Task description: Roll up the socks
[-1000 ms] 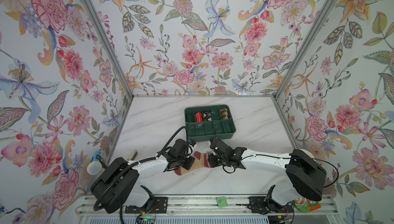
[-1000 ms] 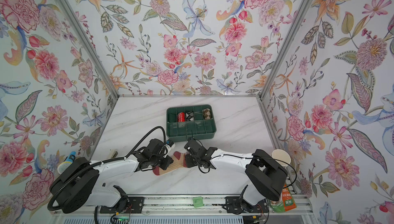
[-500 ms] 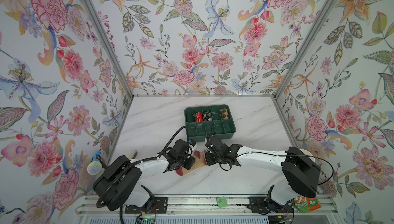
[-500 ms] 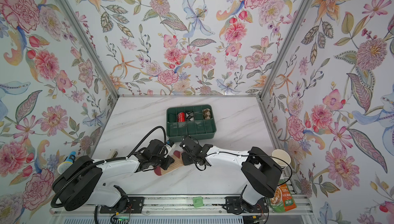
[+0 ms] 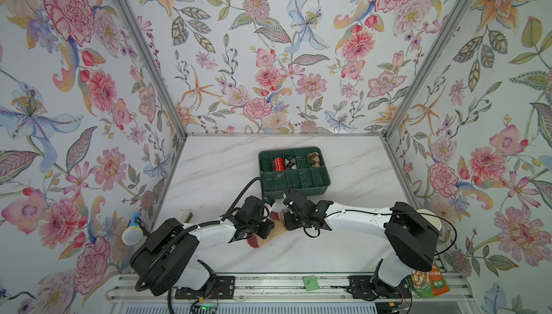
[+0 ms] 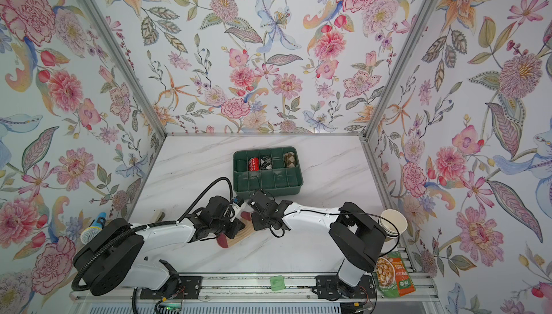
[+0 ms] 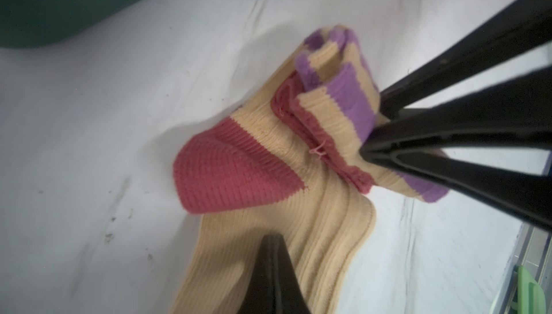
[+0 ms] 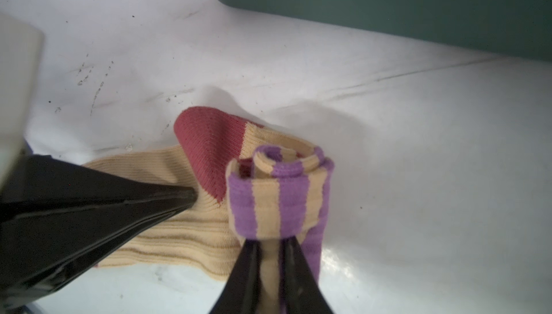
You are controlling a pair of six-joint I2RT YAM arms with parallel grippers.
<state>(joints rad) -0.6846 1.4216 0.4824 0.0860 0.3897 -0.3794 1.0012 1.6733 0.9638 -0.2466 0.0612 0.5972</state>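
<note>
right gripper (image 8: 270, 242) clamps the sock (image 8: 179, 237) by its roll; flat length lies toward the shut left gripper (image 8: 185, 199) pressing it.

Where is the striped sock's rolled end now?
In the right wrist view the rolled end sits on the table just in front of the green tray, pinched by the right gripper; the left gripper touches the sock beside it.

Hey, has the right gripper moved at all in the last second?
Yes. In both top views the right gripper has slid left along the tray's near wall, toward its left corner, jaws clamped on the sock.
</note>
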